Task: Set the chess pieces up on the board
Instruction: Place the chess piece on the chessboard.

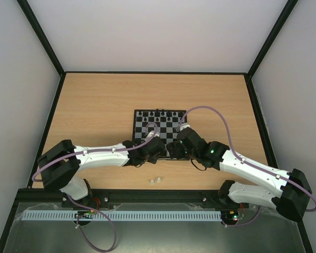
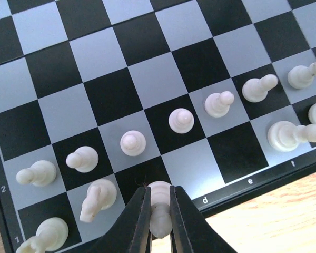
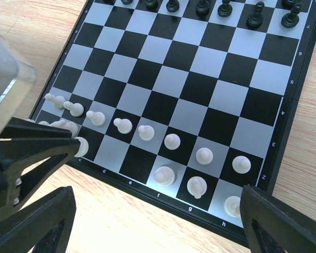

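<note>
Pale chess pieces (image 3: 172,141) on the board (image 3: 200,68)

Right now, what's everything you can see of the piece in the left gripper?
The held piece is small, whitish and glossy, plastic-looking, with a rounded top; its type is unclear. It stands roughly upright, pinched between the black fingers of the left gripper, over the nearest row of the board, one column left of the letter d. Whether its base touches is hidden.

We see one small square black-and-white chessboard (image 3: 200,89). We count fourteen tiny whitish chess pieces (image 3: 171,141) at it: eight in one row and six in the edge row. Two more whitish ones (image 1: 152,182) lie on the wooden table (image 1: 95,105). We cannot count the tiny black pieces (image 3: 255,16).
</note>
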`<state>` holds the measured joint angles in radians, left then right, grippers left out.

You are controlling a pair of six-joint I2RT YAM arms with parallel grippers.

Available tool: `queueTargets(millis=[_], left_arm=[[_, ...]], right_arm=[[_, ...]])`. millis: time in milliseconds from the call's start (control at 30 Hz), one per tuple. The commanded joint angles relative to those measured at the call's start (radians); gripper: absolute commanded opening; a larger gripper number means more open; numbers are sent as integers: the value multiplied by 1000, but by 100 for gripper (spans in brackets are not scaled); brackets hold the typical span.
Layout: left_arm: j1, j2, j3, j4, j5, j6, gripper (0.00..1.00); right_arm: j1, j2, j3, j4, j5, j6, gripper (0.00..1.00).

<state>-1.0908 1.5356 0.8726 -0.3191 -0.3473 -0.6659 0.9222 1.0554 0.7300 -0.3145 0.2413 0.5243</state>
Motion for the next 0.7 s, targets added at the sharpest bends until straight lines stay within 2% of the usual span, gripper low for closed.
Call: queueTargets(millis=[0,667], left_arm=[[21,39,24,19,18,35,9],[35,85,22,25,0,42,10]], right_arm=[[-4,-11,-10,-14,21,9,86],[-4,18,-4,-16,20,6,86]])
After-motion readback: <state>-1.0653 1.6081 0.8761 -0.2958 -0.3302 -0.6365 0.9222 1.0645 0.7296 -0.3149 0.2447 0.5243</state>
